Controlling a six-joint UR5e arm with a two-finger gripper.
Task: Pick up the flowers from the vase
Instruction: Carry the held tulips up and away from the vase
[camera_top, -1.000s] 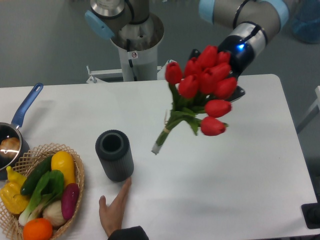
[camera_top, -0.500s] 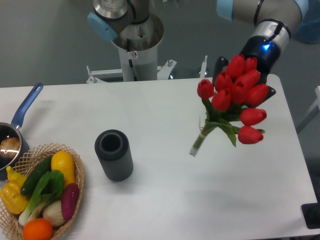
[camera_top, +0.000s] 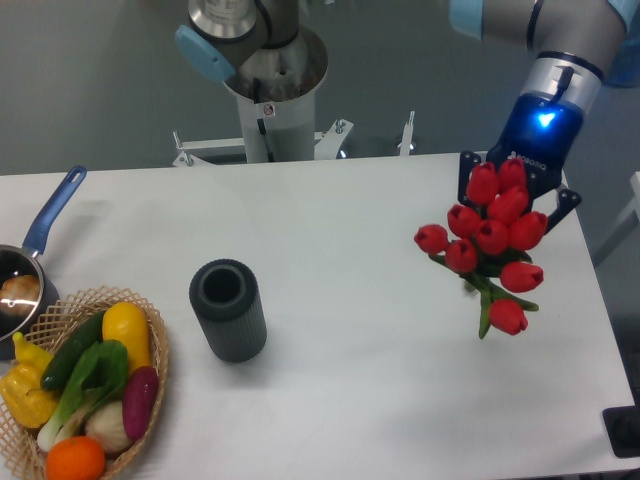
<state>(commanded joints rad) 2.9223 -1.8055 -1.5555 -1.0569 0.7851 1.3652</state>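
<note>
The flowers (camera_top: 490, 238), a bunch of red tulips with green leaves, hang in the air over the right part of the white table. My gripper (camera_top: 515, 195) is shut on them from behind; its dark fingers (camera_top: 466, 176) show on either side of the buds, which hide most of the stems and the grip itself. The vase (camera_top: 228, 310), short, dark grey and ribbed, stands upright and empty at the table's left-centre, far to the left of the gripper.
A wicker basket (camera_top: 158, 372) of mixed vegetables sits at the front left corner, with a blue-handled saucepan (camera_top: 54, 211) behind it at the left edge. The robot's base column (camera_top: 268, 85) rises behind the table. The table's right edge (camera_top: 598, 300) lies close to the flowers.
The arm has carried the flowers to the right, further from the vase, and the bunch has turned so its stems are mostly hidden. A person's hand near the vase has gone.
</note>
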